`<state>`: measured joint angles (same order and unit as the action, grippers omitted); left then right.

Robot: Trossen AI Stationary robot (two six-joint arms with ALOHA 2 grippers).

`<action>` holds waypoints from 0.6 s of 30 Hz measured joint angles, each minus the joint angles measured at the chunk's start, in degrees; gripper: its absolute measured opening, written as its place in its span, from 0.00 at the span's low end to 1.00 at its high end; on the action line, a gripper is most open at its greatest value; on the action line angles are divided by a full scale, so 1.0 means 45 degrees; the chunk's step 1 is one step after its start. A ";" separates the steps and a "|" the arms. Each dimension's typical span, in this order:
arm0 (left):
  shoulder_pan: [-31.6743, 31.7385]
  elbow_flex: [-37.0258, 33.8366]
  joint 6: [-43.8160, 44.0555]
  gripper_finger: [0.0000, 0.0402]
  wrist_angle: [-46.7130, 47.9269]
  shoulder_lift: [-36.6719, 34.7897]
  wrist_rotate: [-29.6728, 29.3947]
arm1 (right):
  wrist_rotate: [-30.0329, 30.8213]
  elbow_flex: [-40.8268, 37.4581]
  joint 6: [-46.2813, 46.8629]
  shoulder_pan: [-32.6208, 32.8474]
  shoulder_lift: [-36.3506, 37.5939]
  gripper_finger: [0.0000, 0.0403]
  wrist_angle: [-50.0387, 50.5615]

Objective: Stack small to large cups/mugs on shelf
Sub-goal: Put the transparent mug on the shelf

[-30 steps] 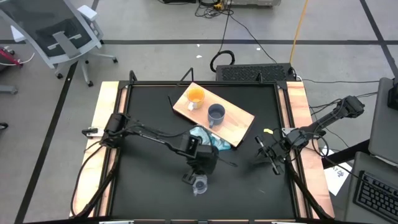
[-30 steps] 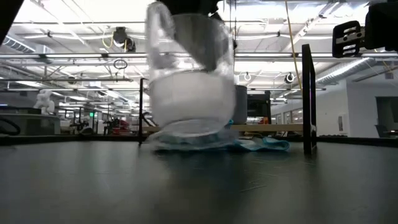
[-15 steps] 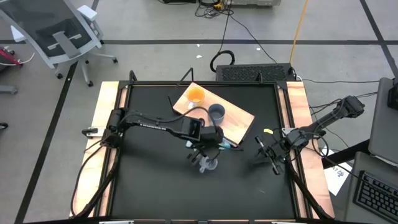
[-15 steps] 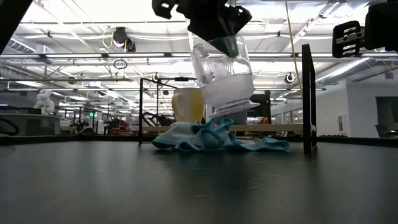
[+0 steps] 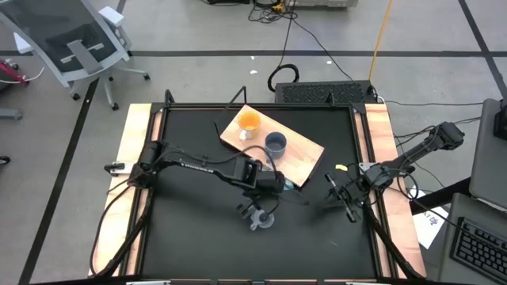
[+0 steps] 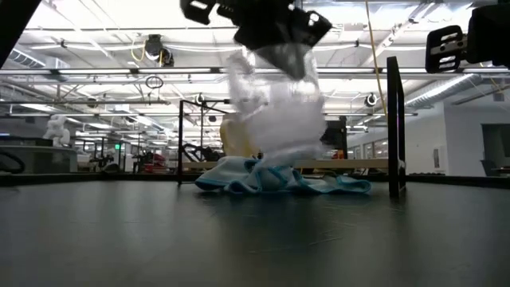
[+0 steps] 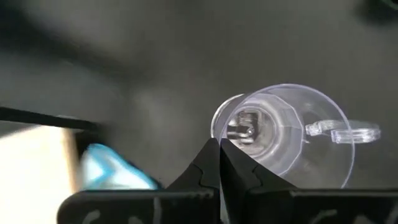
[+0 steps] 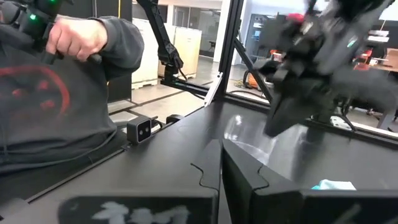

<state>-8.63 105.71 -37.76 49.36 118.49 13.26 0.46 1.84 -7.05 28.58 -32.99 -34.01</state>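
Note:
The clear cup (image 5: 261,218) hangs in the air under my left gripper (image 5: 264,191), which is shut on it over the black table's middle, near the light blue cloth (image 5: 285,184). The low view shows the cup (image 6: 275,112) blurred, tilted and clear of the table. On the light-wood shelf board (image 5: 301,154), lying flat toward the far side, stand the orange mug (image 5: 248,123) and the grey-blue mug (image 5: 276,144). My right gripper (image 5: 341,195) waits shut near the table's right edge. My left gripper (image 7: 221,144) pinches the clear cup's rim (image 7: 214,127) on the side away from its handle (image 7: 345,132); one finger seems to sit inside the wall and one outside. The fingers come from above. The cup is lifted clear, tilted, hanging below them.
The crumpled blue cloth (image 6: 271,179) lies between the cup and the shelf board's near edge. Black frame posts (image 6: 393,127) stand around the table. A person's sleeve and hand (image 8: 74,43) show beyond the table in the right wrist view.
My left gripper carried the clear cup up from close to the table's near edge toward the far edge and the cloth, then drew back a little toward the near edge. The cup now hangs higher and more tilted than a second ago.

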 joint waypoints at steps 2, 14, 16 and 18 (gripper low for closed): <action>-0.0187 -0.0017 0.0087 0.00 -0.0014 0.0331 -0.0111 | 0.0004 0.0002 -0.0081 -0.0041 0.0005 0.01 -0.0094; -0.0796 0.0039 0.0123 0.00 0.0051 0.1192 -0.1070 | 0.0930 0.0002 0.0068 -0.0176 -0.0158 0.01 -0.0330; -0.0805 0.0034 0.0121 0.01 -0.0018 0.1202 -0.1093 | 0.0930 0.0000 0.0071 -0.0176 -0.0165 0.01 -0.0303; -0.0802 0.0034 0.0136 0.01 -0.0040 0.1207 -0.1097 | 0.0930 -0.0001 0.0073 -0.0176 -0.0165 0.01 -0.0304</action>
<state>-12.24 105.86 -37.15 49.18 123.92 8.32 4.64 1.83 -6.72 27.79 -33.74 -35.38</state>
